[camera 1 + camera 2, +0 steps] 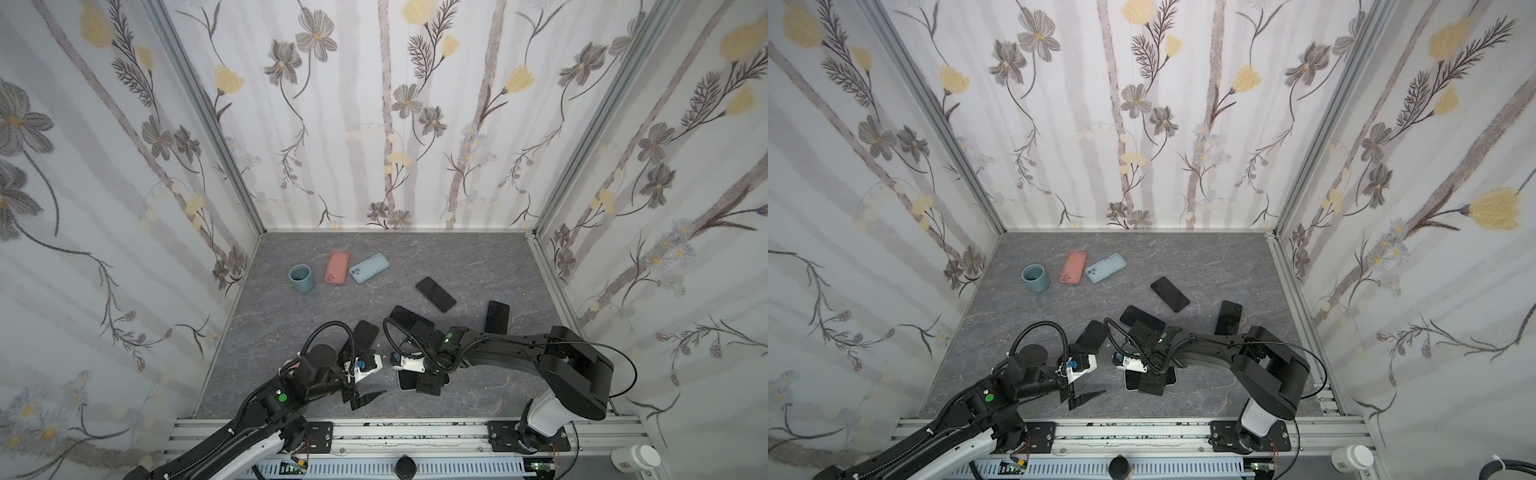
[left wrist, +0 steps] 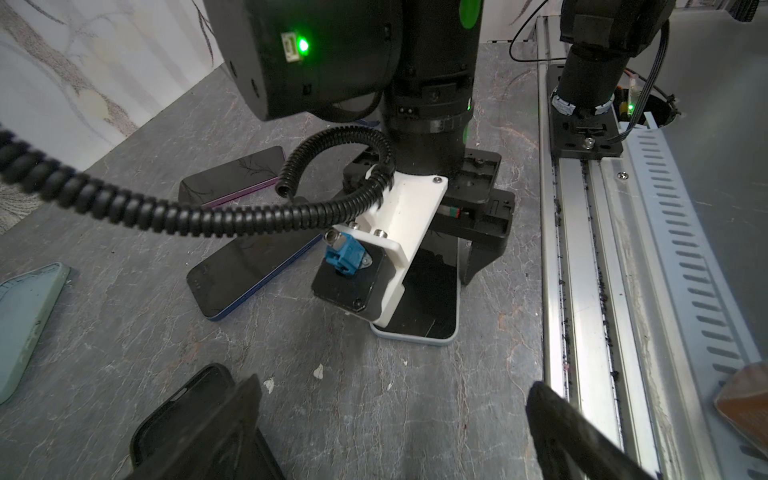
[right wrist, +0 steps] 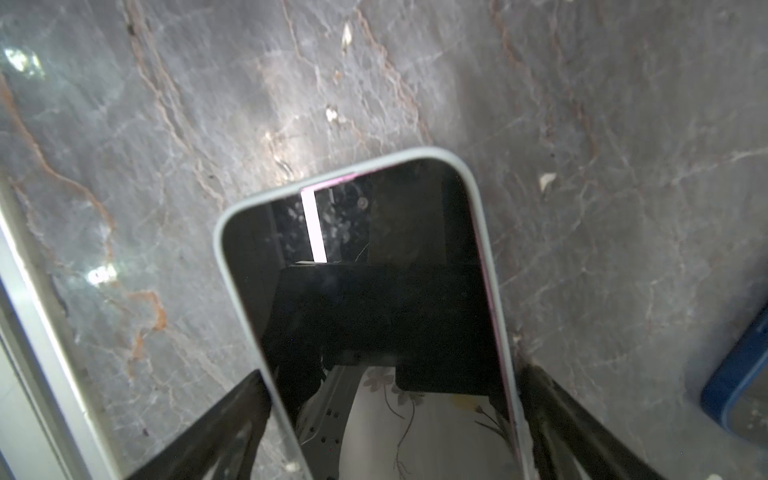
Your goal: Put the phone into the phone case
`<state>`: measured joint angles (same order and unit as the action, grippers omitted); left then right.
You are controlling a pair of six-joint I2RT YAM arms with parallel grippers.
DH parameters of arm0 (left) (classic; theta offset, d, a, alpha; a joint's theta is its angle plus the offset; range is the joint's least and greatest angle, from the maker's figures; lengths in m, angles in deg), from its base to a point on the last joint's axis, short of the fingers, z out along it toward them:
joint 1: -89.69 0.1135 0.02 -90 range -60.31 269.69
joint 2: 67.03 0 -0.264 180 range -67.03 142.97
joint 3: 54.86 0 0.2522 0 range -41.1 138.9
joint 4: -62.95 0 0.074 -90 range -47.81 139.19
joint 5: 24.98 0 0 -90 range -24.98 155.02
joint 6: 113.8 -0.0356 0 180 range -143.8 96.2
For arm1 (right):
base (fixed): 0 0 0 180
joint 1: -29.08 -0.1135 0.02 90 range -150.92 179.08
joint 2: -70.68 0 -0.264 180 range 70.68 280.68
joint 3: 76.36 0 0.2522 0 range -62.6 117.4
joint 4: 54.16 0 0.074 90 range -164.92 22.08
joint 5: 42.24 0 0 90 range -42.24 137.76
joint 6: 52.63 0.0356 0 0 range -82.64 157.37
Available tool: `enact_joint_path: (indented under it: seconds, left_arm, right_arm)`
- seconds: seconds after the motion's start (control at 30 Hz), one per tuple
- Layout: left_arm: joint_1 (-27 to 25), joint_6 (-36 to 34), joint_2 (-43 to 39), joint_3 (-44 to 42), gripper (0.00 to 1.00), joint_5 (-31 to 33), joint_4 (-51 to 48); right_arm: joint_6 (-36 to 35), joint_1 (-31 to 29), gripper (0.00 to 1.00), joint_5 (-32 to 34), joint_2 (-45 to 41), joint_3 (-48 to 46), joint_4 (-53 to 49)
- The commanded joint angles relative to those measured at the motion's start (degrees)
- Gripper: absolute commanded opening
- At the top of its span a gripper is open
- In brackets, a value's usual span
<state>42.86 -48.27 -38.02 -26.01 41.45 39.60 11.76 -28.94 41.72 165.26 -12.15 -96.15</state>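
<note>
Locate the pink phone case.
In both top views the pink phone case lies flat at the far left of the table, between the blue-grey cup and the light blue case.

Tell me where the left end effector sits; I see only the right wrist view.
Observer: The left end effector hangs open and empty, just left of the cased phone.
Operator: Name what is nearest it.
Observer: A black phone case, apparently empty, lies right beside one of its fingers.
Operator: Find me other cases.
Observer: A pink case and a light blue case lie side by side at the far end, next to a mug.
</note>
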Motion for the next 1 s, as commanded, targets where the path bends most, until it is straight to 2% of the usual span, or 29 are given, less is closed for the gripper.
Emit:
enact_joint_path:
  seconds: [0.0,0.23,0.37,0.53,0.87,0.97]
  left_arm:
    - [0.0,-1.1,-0.1,-0.2,1.00,-0.6,1.5]
    - [0.0,-1.1,-0.5,-0.3,1.00,-0.7,1.7]
    - [0.0,-1.1,-0.5,-0.3,1.00,-1.0,1.7]
    - [0.0,-1.1,-0.9,-0.4,0.99,-1.3,1.7]
    - [-0.1,-0.8,-1.4,-0.5,0.99,-1.7,2.3]
    - [-0.1,-0.8,-1.4,-0.3,0.98,-1.7,2.6]
  right_arm:
    - [-0.8,-0.1,0.90,-2.1,1.6,-0.3,-3.0]
    - [1.1,0.0,0.80,-1.2,3.0,1.0,-5.0]
    - [4.6,0.0,0.72,3.5,5.1,2.8,-6.2]
    - [9.3,0.8,0.69,6.6,5.4,2.6,-6.1]
    - [17.2,3.7,0.66,8.9,-2.8,3.0,-4.1]
    - [20.0,5.9,0.65,7.5,-6.7,4.3,-3.6]
